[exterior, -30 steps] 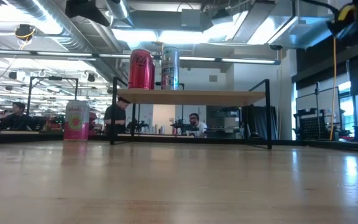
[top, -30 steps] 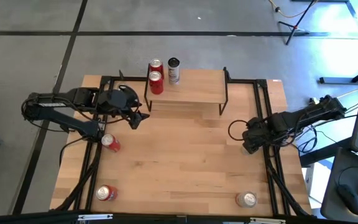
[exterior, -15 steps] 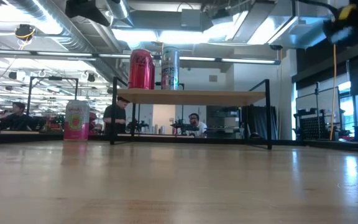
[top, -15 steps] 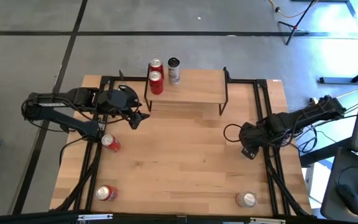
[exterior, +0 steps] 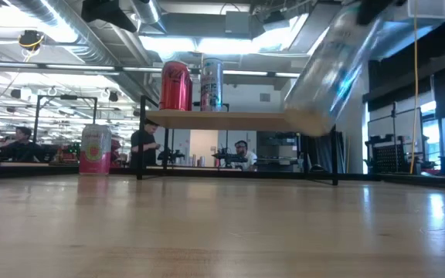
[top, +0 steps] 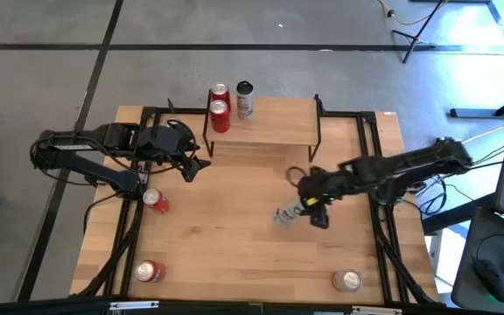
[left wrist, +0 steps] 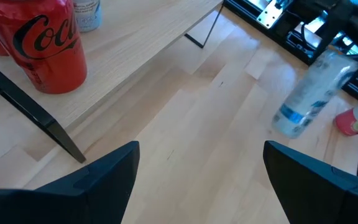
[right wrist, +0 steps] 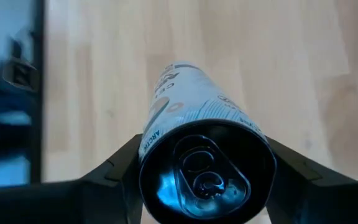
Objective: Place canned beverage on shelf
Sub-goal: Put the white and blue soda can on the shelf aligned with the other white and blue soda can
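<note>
While the right arm reached in over the table, this was how things stood:

Held can: a pale silver-and-blue can [top: 287, 213] was clamped between the fingers of the right gripper [top: 309, 207], tilted, lifted off the wood, over the open middle of the table and well short of the shelf.
Same can, right wrist view: its dark top with the pull tab [right wrist: 205, 176] faced the camera, a finger pressed to each side.
Same can, low view: it hung slanted high on the right [exterior: 331, 69], its lower end level with the shelf board.
Shelf: the low light-wood board on thin black legs [top: 278, 122] stood at the far edge of the table.
On the shelf: two red cans [top: 220, 108], one just behind the other, and a silver can with a dark top [top: 244, 100] close beside them, all at its left end; the rest of the board lay bare.
Left gripper: it [top: 193, 169] hovered near the shelf's left front leg, fingers spread apart, nothing between them.
Loose cans: a red one [top: 154, 201] lay near the left arm, another red one [top: 149, 272] at the near left corner, a pinkish one [top: 347, 280] at the near right.
Table: light wooden top [top: 234, 245].
Beyond the table: people [exterior: 144, 143] stood or sat in the room behind.
</note>
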You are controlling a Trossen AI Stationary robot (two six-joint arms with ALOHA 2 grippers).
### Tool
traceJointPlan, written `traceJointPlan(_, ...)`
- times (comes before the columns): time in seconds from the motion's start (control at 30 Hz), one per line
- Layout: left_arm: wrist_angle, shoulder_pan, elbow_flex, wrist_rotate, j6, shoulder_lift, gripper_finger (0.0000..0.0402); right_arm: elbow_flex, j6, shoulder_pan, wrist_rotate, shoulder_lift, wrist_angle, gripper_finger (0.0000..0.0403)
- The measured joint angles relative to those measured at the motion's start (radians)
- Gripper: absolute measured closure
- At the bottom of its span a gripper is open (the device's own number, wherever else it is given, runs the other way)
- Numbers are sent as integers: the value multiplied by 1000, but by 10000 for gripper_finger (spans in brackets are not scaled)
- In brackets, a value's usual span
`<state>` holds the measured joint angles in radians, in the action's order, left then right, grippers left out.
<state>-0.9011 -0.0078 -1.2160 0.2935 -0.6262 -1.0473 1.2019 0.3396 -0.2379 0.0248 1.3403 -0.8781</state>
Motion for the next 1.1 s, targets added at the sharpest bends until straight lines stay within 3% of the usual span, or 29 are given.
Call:
traceJointPlan(0.23, 4, 0, 0, -9, 0, 0, 72, 271, -304, 96, 58, 286, -301, 186)
traceJointPlan(0.37, 6, 0, 0, -15, 0, 0, 72, 383, -416, 129, 61, 407, -371, 186)
traceJointPlan(0.57, 8, 0, 0, -15, 8, 0, 72, 468, -453, 150, 39, 531, -404, 186)
traceJointPlan(0.77, 16, 0, 0, -16, 9, 0, 72, 479, -461, 145, 18, 546, -407, 183)
traceJointPlan(1.0, 23, 0, 0, -26, 29, 0, 72, 485, -422, 147, 29, 520, -431, 28)
traceJointPlan(1.1, 35, -1, 0, -26, 34, 0, 72, 478, -417, 147, 74, 436, -440, 26)
